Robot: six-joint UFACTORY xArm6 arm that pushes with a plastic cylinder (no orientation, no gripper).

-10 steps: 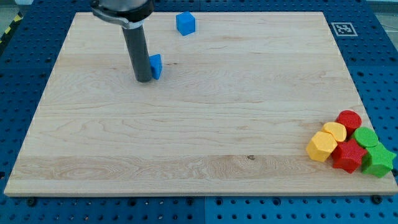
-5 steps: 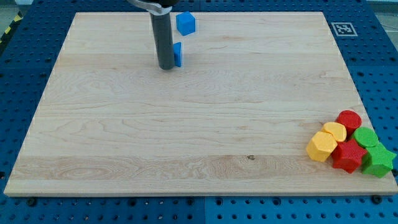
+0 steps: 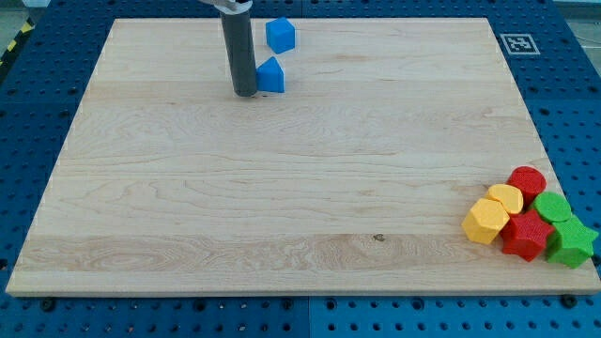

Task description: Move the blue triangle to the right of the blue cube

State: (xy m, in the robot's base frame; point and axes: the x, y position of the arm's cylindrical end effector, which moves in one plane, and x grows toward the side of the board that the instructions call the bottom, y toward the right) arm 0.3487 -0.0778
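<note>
The blue cube (image 3: 280, 35) sits near the board's top edge, left of centre. The blue triangle (image 3: 270, 75) lies just below it, slightly to the view's left of it. My dark rod comes down from the top and my tip (image 3: 245, 93) rests on the board right against the triangle's left side. The triangle is below the cube, not to its right.
A cluster at the board's bottom right holds two yellow blocks (image 3: 486, 221), two red blocks (image 3: 526, 234) and two green blocks (image 3: 570, 243). The wooden board (image 3: 300, 188) lies on a blue perforated table. A fiducial marker (image 3: 516, 43) sits at the top right corner.
My tip pushed the blue triangle to the right and up toward the cube, then shifted slightly left. The triangle has turned and now shows more of its face.
</note>
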